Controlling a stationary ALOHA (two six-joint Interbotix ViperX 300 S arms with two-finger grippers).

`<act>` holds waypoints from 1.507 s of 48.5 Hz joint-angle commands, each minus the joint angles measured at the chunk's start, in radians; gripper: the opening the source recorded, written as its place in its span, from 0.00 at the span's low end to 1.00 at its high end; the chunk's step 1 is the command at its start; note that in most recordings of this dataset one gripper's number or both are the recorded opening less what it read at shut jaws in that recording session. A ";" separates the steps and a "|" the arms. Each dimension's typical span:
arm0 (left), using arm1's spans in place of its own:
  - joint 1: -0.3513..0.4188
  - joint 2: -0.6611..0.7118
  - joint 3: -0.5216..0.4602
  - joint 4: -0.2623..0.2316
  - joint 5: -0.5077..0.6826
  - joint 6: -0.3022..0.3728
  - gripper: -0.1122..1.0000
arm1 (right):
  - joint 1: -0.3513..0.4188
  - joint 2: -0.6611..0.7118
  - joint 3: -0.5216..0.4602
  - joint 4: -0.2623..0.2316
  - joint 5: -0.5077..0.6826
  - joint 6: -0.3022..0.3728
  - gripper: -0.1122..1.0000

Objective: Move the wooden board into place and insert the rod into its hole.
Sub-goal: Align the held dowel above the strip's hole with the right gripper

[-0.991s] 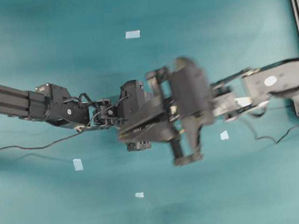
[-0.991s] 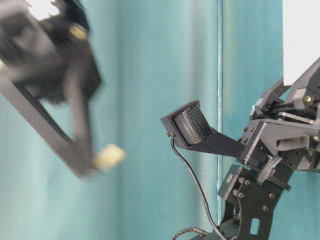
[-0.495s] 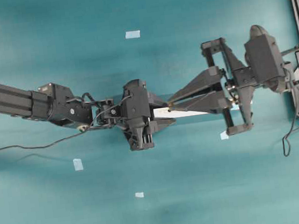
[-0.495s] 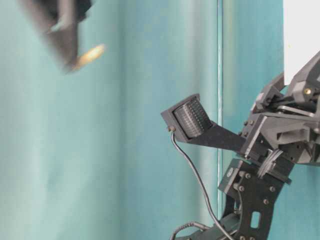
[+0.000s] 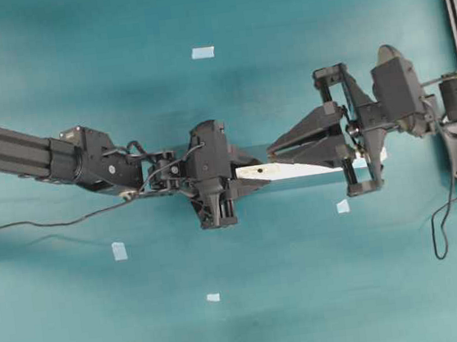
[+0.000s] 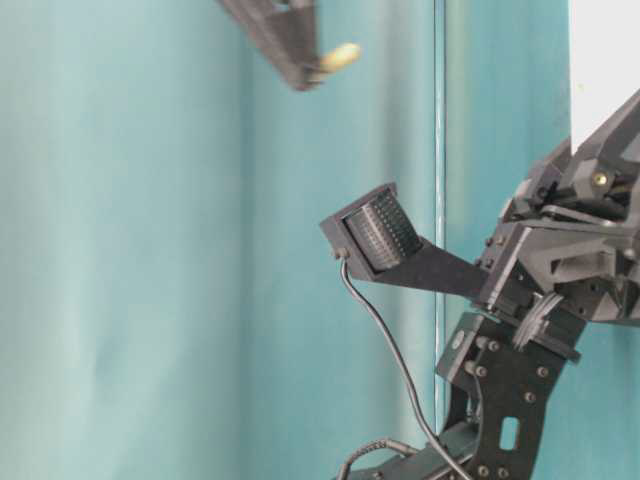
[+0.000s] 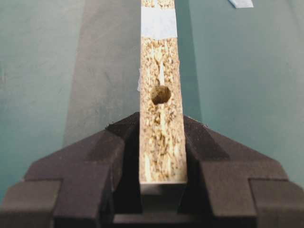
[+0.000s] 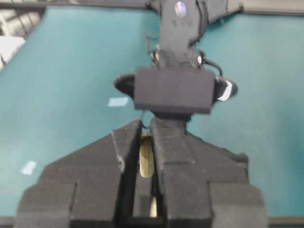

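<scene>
The wooden board (image 5: 299, 170) lies lengthwise between the two arms, pale and speckled in the left wrist view (image 7: 161, 142). My left gripper (image 5: 249, 173) (image 7: 161, 124) is shut on its left end, a finger against each long side. A dark hole (image 7: 161, 94) (image 5: 259, 170) sits just beyond the fingertips. My right gripper (image 5: 274, 152) (image 8: 146, 130) is shut on the rod (image 8: 147, 161), a short whitish peg. Its tips hang above the board just right of the hole. The rod (image 6: 340, 57) sticks out of the fingertips in the table-level view.
Pale-blue tape squares lie on the teal table: one at the back (image 5: 203, 52), one at front left (image 5: 119, 250), one at the front (image 5: 213, 297), one under the right arm (image 5: 343, 206). A tape band (image 7: 159, 23) crosses the board. A dark frame (image 5: 452, 13) edges the right side.
The right gripper swung back to the right with the rod and is still moving, tips now near the hole. The left jaws closed in on the board's end.
</scene>
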 commanded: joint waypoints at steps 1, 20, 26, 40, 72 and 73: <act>-0.011 -0.006 -0.008 0.003 0.034 0.002 0.31 | -0.028 0.026 0.012 0.018 -0.071 -0.037 0.19; -0.017 -0.003 -0.012 0.003 0.051 0.000 0.31 | -0.049 0.213 0.081 0.160 -0.383 -0.172 0.19; -0.018 -0.005 -0.014 0.003 0.057 0.000 0.31 | -0.041 0.247 0.071 0.158 -0.397 -0.172 0.19; -0.018 -0.005 -0.014 0.003 0.064 -0.002 0.31 | -0.020 0.307 0.040 0.158 -0.400 -0.173 0.19; -0.018 -0.003 -0.014 0.003 0.064 -0.002 0.31 | 0.003 0.434 -0.005 0.161 -0.396 -0.178 0.19; -0.018 -0.003 -0.014 0.003 0.064 -0.002 0.31 | 0.003 0.437 -0.005 0.160 -0.396 -0.178 0.19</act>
